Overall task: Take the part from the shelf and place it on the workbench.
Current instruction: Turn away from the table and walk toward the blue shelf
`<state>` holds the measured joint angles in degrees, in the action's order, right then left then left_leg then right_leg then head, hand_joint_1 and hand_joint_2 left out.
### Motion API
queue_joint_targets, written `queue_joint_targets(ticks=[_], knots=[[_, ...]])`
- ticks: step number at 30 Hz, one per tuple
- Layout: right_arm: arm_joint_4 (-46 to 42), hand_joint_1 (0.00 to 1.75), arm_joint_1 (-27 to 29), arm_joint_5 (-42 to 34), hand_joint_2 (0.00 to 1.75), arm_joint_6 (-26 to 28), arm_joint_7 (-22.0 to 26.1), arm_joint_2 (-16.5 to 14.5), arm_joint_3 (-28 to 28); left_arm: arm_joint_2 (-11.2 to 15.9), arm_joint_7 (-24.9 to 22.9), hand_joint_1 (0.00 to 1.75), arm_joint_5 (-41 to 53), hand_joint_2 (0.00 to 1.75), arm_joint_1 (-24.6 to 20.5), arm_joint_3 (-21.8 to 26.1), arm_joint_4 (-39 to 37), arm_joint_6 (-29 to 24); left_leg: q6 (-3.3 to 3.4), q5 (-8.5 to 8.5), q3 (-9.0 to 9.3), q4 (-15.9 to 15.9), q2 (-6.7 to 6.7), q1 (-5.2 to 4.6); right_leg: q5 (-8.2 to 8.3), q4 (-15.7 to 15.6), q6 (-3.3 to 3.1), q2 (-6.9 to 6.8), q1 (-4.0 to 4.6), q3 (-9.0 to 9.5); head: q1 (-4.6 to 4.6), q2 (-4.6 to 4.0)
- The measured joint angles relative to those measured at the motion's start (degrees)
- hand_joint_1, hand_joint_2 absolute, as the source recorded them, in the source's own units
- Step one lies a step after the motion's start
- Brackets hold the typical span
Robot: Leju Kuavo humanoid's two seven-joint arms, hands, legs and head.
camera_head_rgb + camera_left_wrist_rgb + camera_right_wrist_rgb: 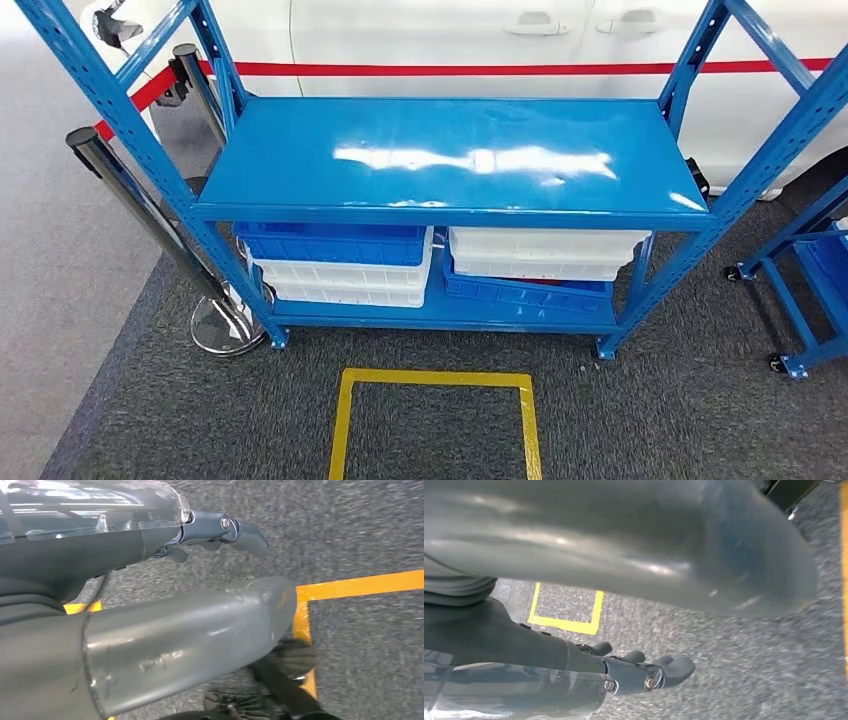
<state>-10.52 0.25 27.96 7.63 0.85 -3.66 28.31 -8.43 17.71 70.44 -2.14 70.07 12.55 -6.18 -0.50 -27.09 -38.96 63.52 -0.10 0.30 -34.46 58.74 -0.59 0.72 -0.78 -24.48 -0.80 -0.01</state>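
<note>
Nothing started yet, I'd say: the left hand [220, 530] and the right hand [644, 672] hang over the carpet, fingers stretched out and holding nothing, with the whole pick and carry ahead. The blue shelf [450, 160] has a bare top; below sit four bins, two blue [335, 243] and two white [545, 252]. The part can't be made out.

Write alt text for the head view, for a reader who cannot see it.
A blue metal shelf stands straight ahead on grey carpet, its glossy top level bare. Its lower level holds stacked blue and white bins, and a yellow taped square marks the floor in front. A white car is parked behind.
</note>
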Motion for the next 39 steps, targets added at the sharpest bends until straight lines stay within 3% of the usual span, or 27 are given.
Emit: queue_joint_targets(ticks=[1,2,4,6,7,8,9,11,12,13,16,17,19,21,23,25,26,27,29,30,32,35,37,39], knots=[[0.0,0.00,0.0,0.0,0.00,0.0,0.0,-0.1,0.0,0.0,0.0,0.00,0.0,0.00,0.1,0.0,0.0,0.0,0.45,2.94,0.10,-1.3,0.04,-0.21,-0.64,-0.4,0.40,0.08,-0.03,0.70,0.02,0.00],[0.1,0.00,-0.2,0.0,0.00,0.0,0.0,-0.1,0.0,0.0,0.0,0.00,0.0,0.00,0.1,0.0,0.0,0.0,0.89,3.67,0.47,-1.9,0.02,-0.39,-0.73,-0.6,0.86,0.14,-0.01,1.38,0.08,0.00],[0.0,0.00,-0.5,0.1,0.00,0.0,0.1,-0.1,0.0,0.0,0.0,0.00,0.0,0.00,-0.1,0.0,0.0,0.0,1.75,2.89,2.29,-3.2,-0.21,-0.38,0.85,0.6,1.71,0.07,-0.11,1.39,0.14,0.00],[-0.1,0.00,-0.8,0.2,0.00,0.0,0.1,-0.1,0.0,0.0,-0.1,0.00,0.0,0.00,-0.2,0.0,0.0,0.0,2.49,2.26,4.91,-5.3,-0.32,-0.18,3.32,6.8,2.16,-0.13,-0.13,-2.07,0.34,0.01],[-0.1,0.00,-0.8,0.2,0.00,0.0,0.1,-0.2,0.0,0.0,-0.1,0.00,0.0,0.00,-0.3,0.0,0.0,-0.1,2.74,1.84,6.29,-6.1,-0.27,-0.09,3.34,10.6,2.28,-0.23,-0.16,-4.79,0.41,0.01],[-0.1,0.00,-0.8,0.2,0.00,0.0,0.1,-0.2,0.0,0.0,-0.1,0.00,0.1,0.00,-0.3,0.0,0.0,-0.1,2.94,1.34,7.66,-6.8,-0.24,-0.08,1.95,13.5,2.37,-0.28,-0.12,-7.54,0.49,0.01],[-0.1,0.00,-0.8,0.3,0.00,0.0,0.1,-0.2,0.1,0.0,-0.1,0.00,0.2,0.00,-0.4,0.0,0.0,-0.1,3.00,0.74,9.06,-7.3,-0.30,-0.08,-0.76,15.0,2.44,-0.32,-0.12,-9.91,0.51,0.01],[-0.1,0.00,-0.6,0.4,0.00,-0.1,0.0,-0.2,0.2,0.0,-0.2,0.00,0.3,0.00,-0.4,0.0,0.0,-0.2,2.93,-0.77,11.84,-7.8,-0.64,-0.07,-6.15,14.6,2.44,-0.36,-0.12,-13.10,0.55,0.01],[-0.1,0.00,-0.5,0.4,0.00,-0.1,0.0,-0.2,0.2,0.0,-0.2,0.00,0.3,0.00,-0.4,0.0,0.0,-0.3,2.79,-1.70,13.15,-7.9,-0.81,-0.07,-6.76,12.7,2.35,-0.37,-0.10,-14.01,0.57,0.01],[-0.1,0.00,-0.3,0.5,0.00,-0.1,0.0,-0.2,0.3,0.0,-0.2,0.00,0.3,0.00,-0.3,0.0,0.0,-0.3,2.62,-2.66,14.30,-7.9,-0.91,-0.09,-4.71,10.2,2.16,-0.39,-0.05,-14.54,0.60,0.01],[0.0,0.00,0.0,0.8,0.00,-0.3,0.0,-0.1,0.5,0.0,-0.4,0.00,0.8,0.00,-0.3,0.0,-0.1,-0.4,1.89,-5.80,16.70,-7.2,-1.11,-0.49,9.61,2.5,1.10,-0.29,0.44,-15.39,0.72,0.00],[0.0,0.00,0.0,0.9,0.00,-0.3,0.0,-0.1,0.5,-0.1,-0.6,0.00,1.0,0.00,-0.3,0.0,-0.1,-0.4,1.59,-6.55,17.19,-6.8,-1.19,-0.63,12.30,1.7,0.73,-0.18,0.53,-15.47,0.73,-0.01],[0.0,0.00,-0.3,1.1,0.00,-0.3,-0.1,-0.2,0.5,0.0,-0.8,0.00,1.2,0.00,-0.5,-0.1,-0.1,-0.6,1.01,-6.58,16.95,-5.0,-1.20,-0.64,12.88,1.7,0.04,-0.07,0.45,-14.92,0.70,0.00],[0.0,0.00,-0.5,1.2,0.00,-0.4,0.0,-0.2,0.5,0.0,-0.8,0.00,1.2,0.00,-0.8,-0.1,-0.1,-0.7,0.45,-6.44,14.45,-0.1,-0.92,-0.50,12.27,1.2,-0.68,-0.13,0.25,-14.21,0.63,0.01],[0.0,0.00,-0.6,1.2,0.00,-0.4,0.0,-0.2,0.5,0.0,-0.8,0.00,1.2,0.00,-0.9,-0.1,-0.1,-0.7,-0.17,-9.40,10.51,6.1,-0.62,-0.23,11.73,0.9,-1.16,-0.18,0.14,-13.62,0.47,0.01],[0.0,0.00,-0.7,1.3,0.00,-0.4,0.0,-0.2,0.6,0.0,-0.9,0.00,1.2,0.00,-0.9,-0.1,-0.1,-0.6,-0.66,-12.62,7.22,9.9,-0.48,0.07,11.20,0.9,-1.22,-0.18,0.14,-13.21,0.38,0.01],[0.0,0.00,-0.7,1.3,0.00,-0.4,0.0,-0.2,0.6,0.0,-0.9,0.00,1.2,0.00,-0.8,-0.1,-0.1,-0.6,-0.78,-12.54,6.49,9.8,-0.42,0.18,10.97,0.9,-1.15,-0.17,0.14,-12.99,0.38,0.01],[0.0,0.00,-0.7,1.3,0.00,-0.5,0.0,-0.2,0.6,0.0,-0.9,0.00,1.3,0.00,-0.8,-0.1,-0.1,-0.6,-0.80,-10.95,6.59,8.0,-0.36,0.26,10.77,0.9,-1.06,-0.17,0.14,-12.72,0.38,0.01],[0.0,0.00,-0.6,1.4,0.00,-0.5,0.0,-0.2,0.6,0.1,-0.9,0.00,1.5,0.00,-0.8,-0.1,-0.1,-0.5,-0.53,-5.81,8.53,1.0,-0.29,0.31,10.54,1.0,-0.85,-0.17,0.13,-12.14,0.39,0.01],[0.0,0.00,-0.6,1.4,0.00,-0.5,0.0,-0.2,0.6,0.1,-0.9,0.00,1.6,0.00,-0.8,-0.1,-0.1,-0.4,-0.26,-4.45,9.38,-2.1,-0.25,0.17,10.54,1.0,-0.66,-0.17,0.15,-12.00,0.38,0.01],[0.0,0.00,-0.7,1.5,0.00,-0.6,0.0,-0.3,0.6,0.1,-0.9,0.00,1.8,0.00,-0.9,-0.1,-0.1,-0.1,0.44,-3.59,9.85,-4.7,-0.23,-0.14,10.61,1.0,0.00,-0.14,0.19,-12.03,0.35,0.01],[0.0,0.00,-0.8,1.6,0.00,-0.6,0.0,-0.3,0.6,0.2,-0.9,0.00,1.6,0.00,-0.7,-0.1,-0.1,0.0,1.71,-2.29,9.84,-5.4,-0.21,-0.05,10.35,1.0,1.30,-0.17,0.19,-12.04,0.34,0.00],[0.0,0.00,-0.8,1.8,0.00,-0.6,0.0,-0.3,0.6,0.2,-0.9,0.00,1.4,0.00,-0.7,-0.1,-0.1,0.0,2.48,-1.44,9.90,-6.1,-0.08,0.25,7.63,4.4,1.77,-0.26,0.12,-13.44,0.59,0.00],[0.0,0.00,-0.8,2.0,0.00,-0.6,0.0,-0.3,0.6,0.2,-1.0,0.00,1.2,0.00,-0.6,0.0,-0.1,0.0,2.82,-1.15,9.64,-6.1,0.06,0.17,3.31,11.7,2.06,-0.33,-0.03,-16.37,0.84,0.01]])
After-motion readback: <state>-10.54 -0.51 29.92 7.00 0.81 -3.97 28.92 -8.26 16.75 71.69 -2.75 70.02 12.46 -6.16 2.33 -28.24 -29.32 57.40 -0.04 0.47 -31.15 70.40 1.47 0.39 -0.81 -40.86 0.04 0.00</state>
